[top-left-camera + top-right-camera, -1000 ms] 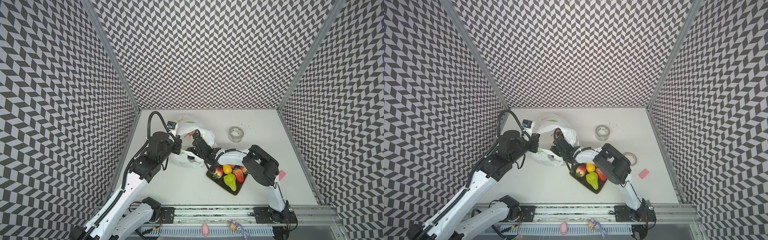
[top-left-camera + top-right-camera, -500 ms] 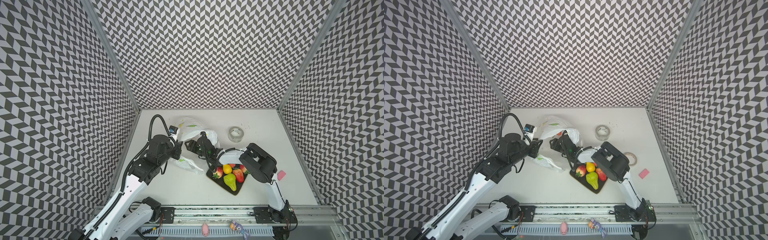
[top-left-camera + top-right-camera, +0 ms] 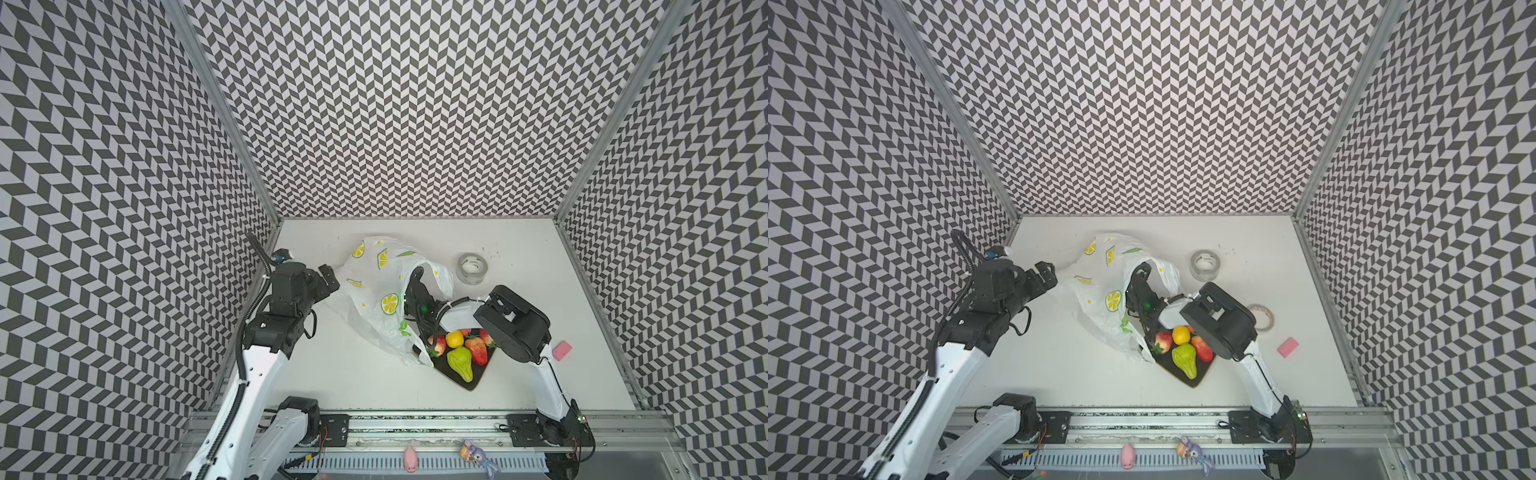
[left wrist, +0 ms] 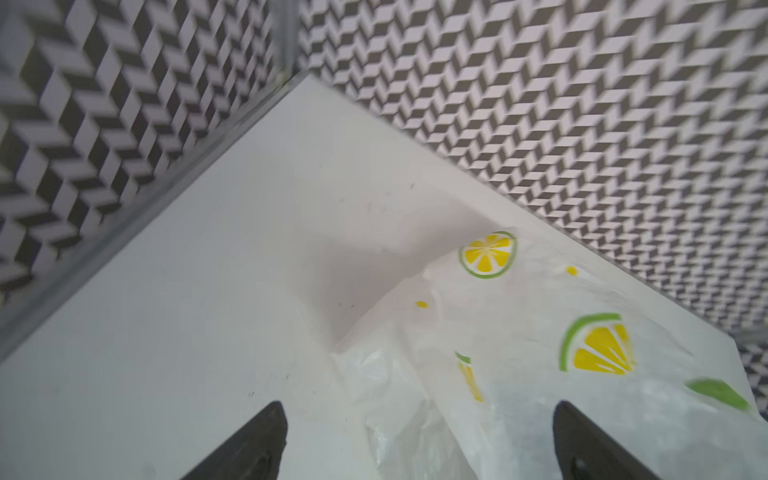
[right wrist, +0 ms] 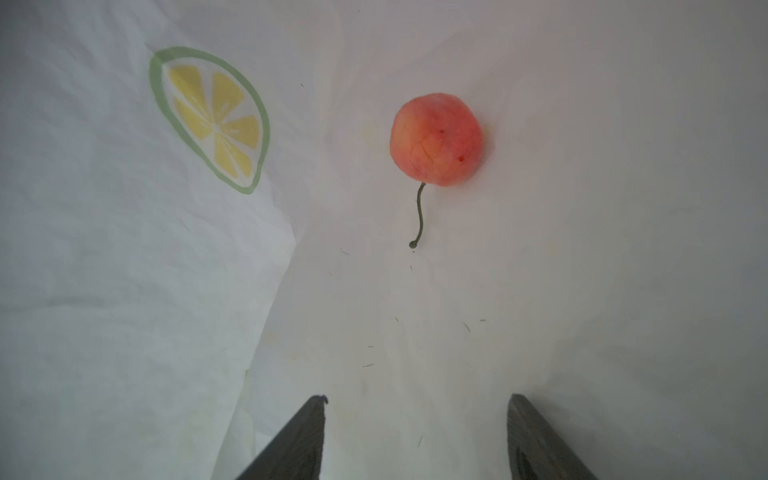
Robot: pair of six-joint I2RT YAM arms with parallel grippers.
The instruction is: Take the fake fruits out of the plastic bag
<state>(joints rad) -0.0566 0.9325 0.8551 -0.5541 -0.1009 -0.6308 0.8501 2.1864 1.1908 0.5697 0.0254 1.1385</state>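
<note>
Left pincer (image 4: 417,409) spread wide at plastic bag (image 3: 374,286) edge; right pincer (image 5: 415,401) spread, empty, inside, near red-pink round fruit (image 5: 436,139).

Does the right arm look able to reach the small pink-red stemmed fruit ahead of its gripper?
Probably yes. The right gripper stands open, pointed at the stemmed fruit, with nothing lying between them. A fold of the plastic bag rises to one side, clear of the straight path.
</note>
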